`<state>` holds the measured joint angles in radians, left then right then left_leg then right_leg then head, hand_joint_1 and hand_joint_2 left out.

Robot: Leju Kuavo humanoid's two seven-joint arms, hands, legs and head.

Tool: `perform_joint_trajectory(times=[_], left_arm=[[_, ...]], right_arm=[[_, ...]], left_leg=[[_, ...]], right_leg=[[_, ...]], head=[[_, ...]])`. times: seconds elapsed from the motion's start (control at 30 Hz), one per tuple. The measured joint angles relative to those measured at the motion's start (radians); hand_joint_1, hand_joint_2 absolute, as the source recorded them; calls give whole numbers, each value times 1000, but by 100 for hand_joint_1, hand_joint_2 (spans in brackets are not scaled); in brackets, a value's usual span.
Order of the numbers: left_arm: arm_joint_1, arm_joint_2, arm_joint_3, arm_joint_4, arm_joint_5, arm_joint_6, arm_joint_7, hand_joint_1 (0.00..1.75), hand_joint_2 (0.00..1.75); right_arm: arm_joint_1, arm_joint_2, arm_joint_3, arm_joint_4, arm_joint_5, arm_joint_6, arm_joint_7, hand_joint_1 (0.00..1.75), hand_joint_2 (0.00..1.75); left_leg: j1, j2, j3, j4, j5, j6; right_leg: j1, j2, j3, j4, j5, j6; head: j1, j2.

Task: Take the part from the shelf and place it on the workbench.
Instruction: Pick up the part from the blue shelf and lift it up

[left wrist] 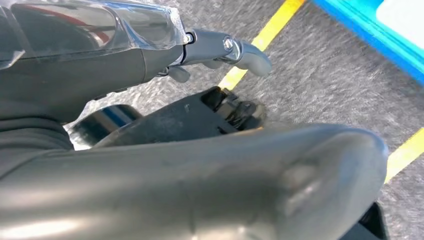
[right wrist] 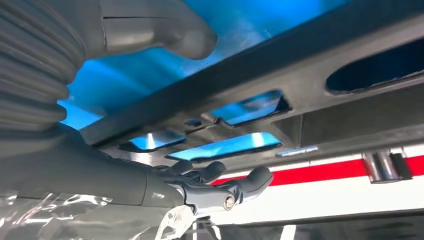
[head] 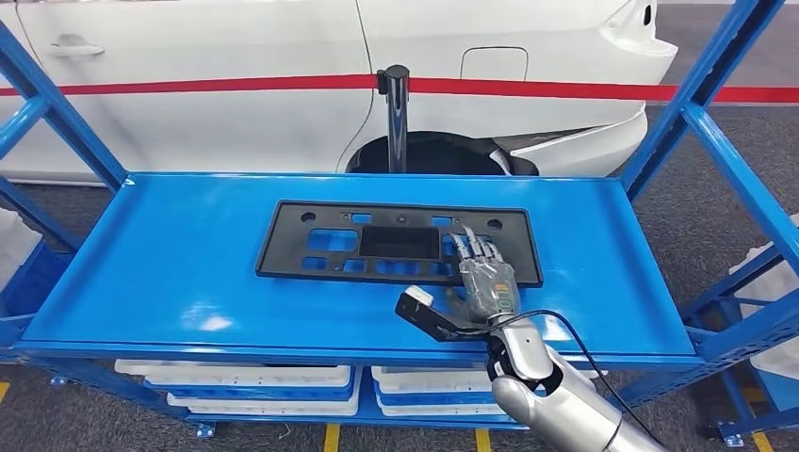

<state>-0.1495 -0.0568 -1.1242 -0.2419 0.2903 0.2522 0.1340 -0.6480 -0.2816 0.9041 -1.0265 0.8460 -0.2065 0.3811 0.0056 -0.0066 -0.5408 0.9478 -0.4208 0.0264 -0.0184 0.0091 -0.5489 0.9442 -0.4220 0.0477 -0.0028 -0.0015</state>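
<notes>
Right hand [head: 487,282] rests on the black part [head: 396,242] on the blue shelf [head: 170,273], fingers spread, gripping nothing; you'd grab its near edge: flat, stiff, light plastic.

car workshop, white car [head: 283,85], blue shelf [head: 141,273]

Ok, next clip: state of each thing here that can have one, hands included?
black part: lying flat on the blue shelf, not lifted.
right hand: resting on the part's near right edge, fingers spread over it; grasp unclear.
left hand: hanging over the floor, holding nothing, fingers extended.
</notes>
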Motion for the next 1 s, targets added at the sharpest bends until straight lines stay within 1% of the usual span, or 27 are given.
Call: perform_joint_trajectory(times=[0.07, 0.1, 0.13, 0.17, 0.2, 0.23, 0.27, 0.3, 0.33, 0.37, 0.4, 0.43, 0.47, 0.5, 0.57, 0.6, 0.63, 0.67, 0.7, 0.73, 0.77, 0.8, 0.83, 0.9, 0.93, 0.97, 1.0], left_arm=[[0, 0, 0, 0, 0, 0, 0, 0, 0], [-1, 0, 0, 0, 0, 0, 0, 0, 0], [-1, 0, 0, 0, 0, 0, 0, 0, 0], [-2, 0, 0, 0, 0, 0, 0, 0, 0], [-1, 0, 0, 0, 0, 0, 0, 0, 0], [-1, 0, 0, 0, 0, 0, 0, 0, 0], [0, 0, 0, 0, 0, 0, 0, 0, 0], [0, 0, 0, 0, 0, 0, 0, 0, 0], [0, 0, 0, 0, -1, 0, 0, 0, 0], [-1, 0, 0, 0, -2, 0, -1, 0, 0], [-1, 0, 0, 0, -3, 0, -1, 0, 0], [-2, 0, 0, 0, -4, 0, -1, 0, 0], [-2, 0, 0, 0, -5, 0, -1, 0, 0], [-2, 0, 0, 0, -6, 0, 0, 0, 0], [-2, 0, 0, 0, -8, 0, 0, 0, 0], [-2, 0, 0, 0, -9, 0, 0, 0, 0], [-2, 0, 0, 0, -10, 0, 0, 0, 0], [-2, 0, 0, 0, -11, 0, 0, 0, 0], [-2, 0, 0, 0, -12, 0, 0, 0, 0], [-1, 0, 0, 0, -12, 0, 0, 0, 0], [0, 0, 0, 0, -13, 0, 0, 0, 0], [0, 0, 0, 0, -14, 0, 0, 0, 0], [0, 0, 0, 0, -14, 0, 0, 0, 0], [-1, 0, 0, 0, -15, 0, 0, 0, 0], [-2, 0, 0, 0, -15, 0, 0, 0, 0], [-2, 0, 0, 0, -15, 1, 0, 0, 0], [-1, 0, 0, 0, -16, 1, 0, 0, 0]], right_arm=[[0, -3, 0, 0, 0, -1, 0, 0, 175], [0, -5, 0, 0, 0, -1, -1, 0, 175], [0, -6, 0, 1, 0, -2, -1, 0, 175], [0, -8, 0, 2, 1, -4, -2, 0, 175], [1, -8, 1, 2, 2, -7, -3, 0, 175], [2, -8, 1, 2, 3, -10, -4, 3, 175], [2, -9, 2, 2, 8, -12, -3, 47, 175], [2, -9, 2, 2, 18, -12, 0, 90, 175], [1, -9, 3, 2, 35, -10, 6, 134, 175], [0, -9, 5, 1, 59, -4, 16, 175, 175], [-2, -10, 7, 0, 87, 7, 28, 175, 175], [-5, -10, 9, -1, 119, 25, 41, 175, 175], [-8, -11, 12, -2, 148, 45, 52, 175, 175], [-10, -11, 15, -2, 171, 62, 61, 175, 175], [-15, -12, 22, -4, 199, 81, 72, 175, 175], [-18, -13, 24, -6, 205, 84, 74, 175, 175], [-22, -13, 26, -8, 209, 85, 75, 175, 175], [-24, -14, 27, -9, 211, 86, 76, 175, 175], [-26, -14, 27, -10, 213, 86, 75, 175, 175], [-26, -14, 27, -10, 216, 85, 74, 175, 175], [-26, -14, 27, -10, 219, 83, 73, 175, 175], [-26, -14, 28, -10, 224, 80, 72, 175, 175], [-26, -14, 28, -10, 229, 75, 71, 175, 175], [-27, -14, 28, -11, 235, 65, 71, 175, 175], [-27, -14, 27, -12, 237, 59, 72, 175, 175], [-27, -15, 27, -14, 239, 51, 74, 175, 175], [-26, -17, 26, -16, 241, 40, 75, 175, 175]], left_leg=[[-1, 1, 2, -4, 5, 16], [-1, 1, 3, -6, 9, 23], [1, 2, 4, -9, 12, 30], [0, 3, 3, -9, 13, 34], [-1, 3, 2, -9, 14, 37], [-3, 3, 1, -8, 14, 38], [-5, 3, 1, -8, 14, 39], [-6, 2, 2, -8, 14, 39], [-7, 1, 3, -7, 13, 39], [-7, 0, 5, -6, 12, 37], [-9, 0, 5, -5, 10, 35], [-11, 0, 4, -4, 9, 31], [-13, 0, 2, -3, 8, 27], [-14, 0, 1, -3, 8, 22], [-10, 0, -1, 1, 5, 12], [-8, 0, -8, 16, -7, 7], [-6, 1, -25, 53, -30, 0], [-4, 1, -51, 113, -61, -5], [-3, 1, -85, 187, -96, -10], [-1, 1, -119, 260, -123, -14], [0, 1, -142, 305, -135, -16], [1, 1, -146, 312, -127, -16], [2, 2, -128, 273, -102, -16], [3, 2, -55, 119, -34, -12], [1, 2, -25, 54, -11, -8], [0, 2, -8, 16, 0, -4], [-3, 2, -3, 2, 1, 1]], right_leg=[[-4, 0, -1, 3, -3, 13], [-6, -1, -9, 21, -17, 18], [-7, -2, -26, 63, -44, 20], [-7, -3, -55, 127, -79, 22], [-7, -4, -89, 203, -115, 23], [-7, -3, -120, 270, -140, 24], [-6, -4, -138, 307, -146, 23], [-6, -4, -136, 303, -132, 22], [-5, -4, -113, 255, -101, 19], [-5, -4, -77, 178, -62, 16], [-4, -4, -42, 104, -33, 12], [-2, -4, -17, 47, -13, 8], [0, -3, -5, 16, -6, 5], [3, -3, -5, 10, -8, 1], [3, -3, -6, 8, -4, -9], [2, -4, -5, 6, -2, -15], [0, -4, -5, 4, 0, -21], [-1, -5, -5, 4, 1, -25], [-1, -5, -6, 4, 1, -27], [-1, -5, -6, 4, 1, -28], [-1, -5, -6, 4, 1, -28], [-1, -5, -5, 4, 1, -28], [-1, -4, -4, 4, 0, -27], [0, -4, -2, 5, -1, -24], [1, -4, -2, 5, -2, -20], [3, -3, -3, 5, -2, -16], [5, -3, -4, 5, -1, -11]], head=[[2, 0], [2, 0], [3, 0], [3, 0], [4, 0], [4, 0], [4, 0], [4, 0], [4, 0], [4, 0], [4, 0], [4, 0], [4, 0], [4, 0], [3, 0], [2, 0], [1, 0], [0, 0], [-1, 0], [-1, 0], [-1, 0], [-1, 0], [-1, 0], [-1, 0], [-1, 0], [-1, 0], [-1, 0]])
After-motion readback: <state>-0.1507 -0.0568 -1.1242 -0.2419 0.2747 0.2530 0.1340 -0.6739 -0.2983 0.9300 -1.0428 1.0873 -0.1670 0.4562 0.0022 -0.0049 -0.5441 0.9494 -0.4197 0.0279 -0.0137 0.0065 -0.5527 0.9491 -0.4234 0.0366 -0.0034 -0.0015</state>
